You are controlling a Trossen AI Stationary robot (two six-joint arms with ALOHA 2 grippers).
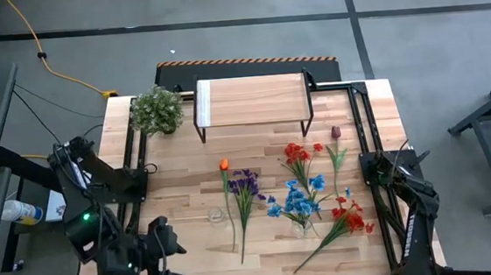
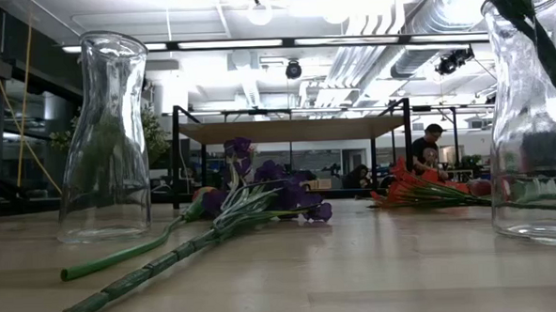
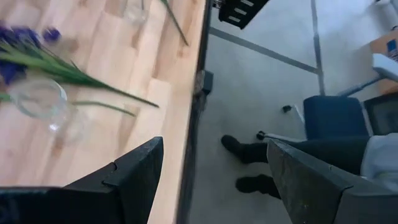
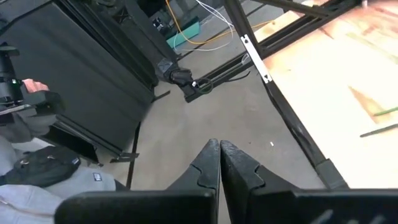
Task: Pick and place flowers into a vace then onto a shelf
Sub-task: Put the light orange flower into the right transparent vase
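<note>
The left gripper (image 3: 208, 186) is hanging over the bench's near left part with its fingers spread wide and nothing between them, pointing past the bench (image 1: 184, 248) edge toward the floor. Moving rightward, an empty glass vase (image 1: 216, 215) is standing beside the orange tulip (image 1: 224, 165) and the purple flowers (image 1: 244, 186), whose long stems are lying flat toward the near edge. Farther right, the blue flowers (image 1: 299, 202) are sitting in a second vase (image 1: 302, 228), with red flowers (image 1: 298, 154), a dark red tulip (image 1: 336, 133) and another red spray (image 1: 349, 220) lying around it. The shelf (image 1: 251, 97) is standing empty at the far edge, next to a potted plant (image 1: 156, 110). The right gripper (image 4: 219, 163) is parked off the near right corner, fingers pressed together on nothing. Likely risks from here: thin stems lying flat could slip from a pinch, a reaching arm could tip a light glass vase, and a loaded vase could topple while being lifted to the shelf.
</note>
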